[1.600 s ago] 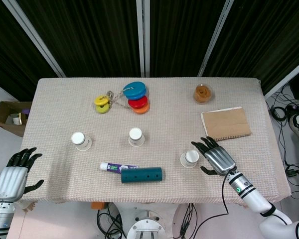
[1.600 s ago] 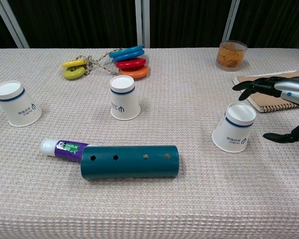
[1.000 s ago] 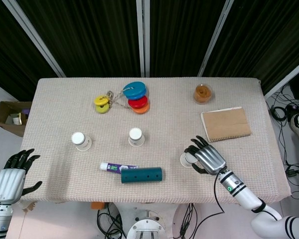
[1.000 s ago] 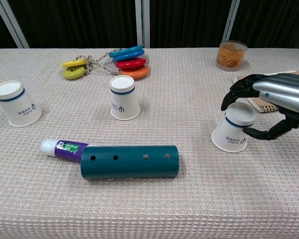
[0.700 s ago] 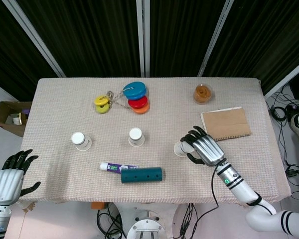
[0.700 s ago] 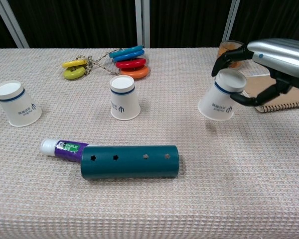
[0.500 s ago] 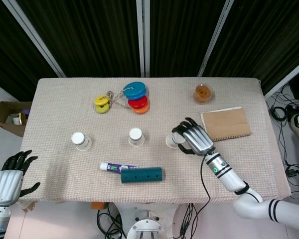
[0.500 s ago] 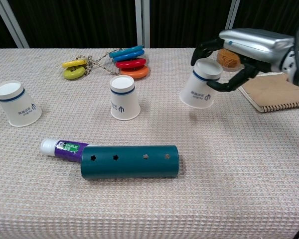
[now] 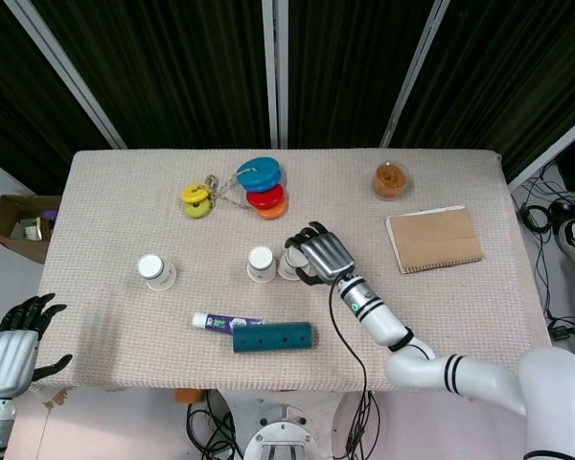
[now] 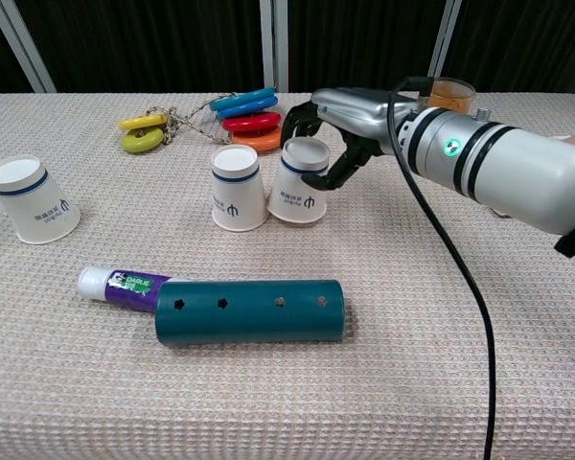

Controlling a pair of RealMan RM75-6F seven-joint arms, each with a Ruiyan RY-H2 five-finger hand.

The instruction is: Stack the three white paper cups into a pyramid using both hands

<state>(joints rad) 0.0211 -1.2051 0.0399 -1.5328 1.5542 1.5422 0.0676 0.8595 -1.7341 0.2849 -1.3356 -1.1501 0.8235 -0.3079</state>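
Three white paper cups stand upside down on the table. My right hand [image 10: 337, 125] [image 9: 321, 253] grips one cup [image 10: 301, 180] [image 9: 290, 265] around its top and holds it right beside the middle cup [image 10: 239, 188] [image 9: 261, 264]; its rim looks level with the cloth. The third cup [image 10: 33, 199] [image 9: 154, 270] stands alone far to the left. My left hand [image 9: 11, 347] hangs off the table's near left corner, fingers spread, holding nothing; the chest view does not show it.
A teal tube with holes [image 10: 249, 311] and a purple-labelled toothpaste tube [image 10: 123, 284] lie in front of the cups. Coloured rings [image 10: 242, 118] lie behind them. A jar of rubber bands [image 10: 448, 96] and a brown notebook [image 9: 433, 238] sit at the right.
My right hand closed on the right-hand cup, lifted it and carried it leftward across the table, bringing it down beside the middle cup. The left hand sank slightly lower at the table's corner.
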